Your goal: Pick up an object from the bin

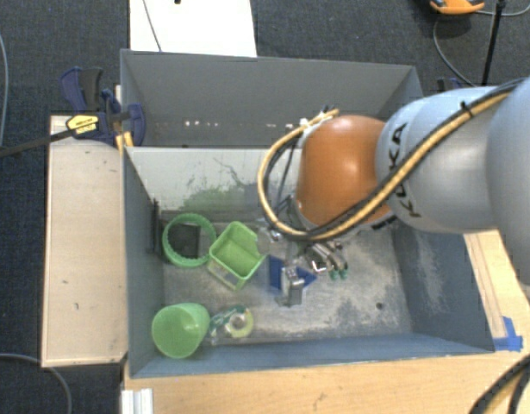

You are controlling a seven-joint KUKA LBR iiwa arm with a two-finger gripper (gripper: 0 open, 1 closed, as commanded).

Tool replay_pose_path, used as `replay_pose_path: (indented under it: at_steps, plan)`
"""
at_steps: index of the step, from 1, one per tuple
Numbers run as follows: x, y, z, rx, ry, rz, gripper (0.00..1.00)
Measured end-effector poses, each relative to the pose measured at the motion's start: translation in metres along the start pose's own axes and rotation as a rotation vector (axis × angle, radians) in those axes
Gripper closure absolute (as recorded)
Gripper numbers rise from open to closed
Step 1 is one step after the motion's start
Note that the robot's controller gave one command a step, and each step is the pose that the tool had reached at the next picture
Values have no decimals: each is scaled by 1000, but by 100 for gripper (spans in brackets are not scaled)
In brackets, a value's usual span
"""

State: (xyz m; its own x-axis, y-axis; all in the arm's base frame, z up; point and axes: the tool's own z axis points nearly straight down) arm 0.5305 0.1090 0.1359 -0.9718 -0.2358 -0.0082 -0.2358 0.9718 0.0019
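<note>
Down near the middle of the grey bin (247,102), in the camera view, the gripper (290,290) stands low over the floor beneath the arm's orange cover (338,171). Its tip is at a small blue thing (276,274), which lies just right of a square green cup (236,250). Whether the gripper is parted or closed on that blue thing cannot be told. Further left sits a round green cup (187,238). Near the front wall another green cup (180,329) lies on its side, with a small pale ring (240,323) just beside it.
</note>
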Motion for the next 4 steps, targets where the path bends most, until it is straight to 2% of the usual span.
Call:
replay_pose_path:
  at_steps: [1,2,4]
  plan:
    - [5,-13,42,1,-4,49,0]
    - [13,-33,64,-1,-4,-22,100]
    - [14,-33,61,-1,-2,-21,100]
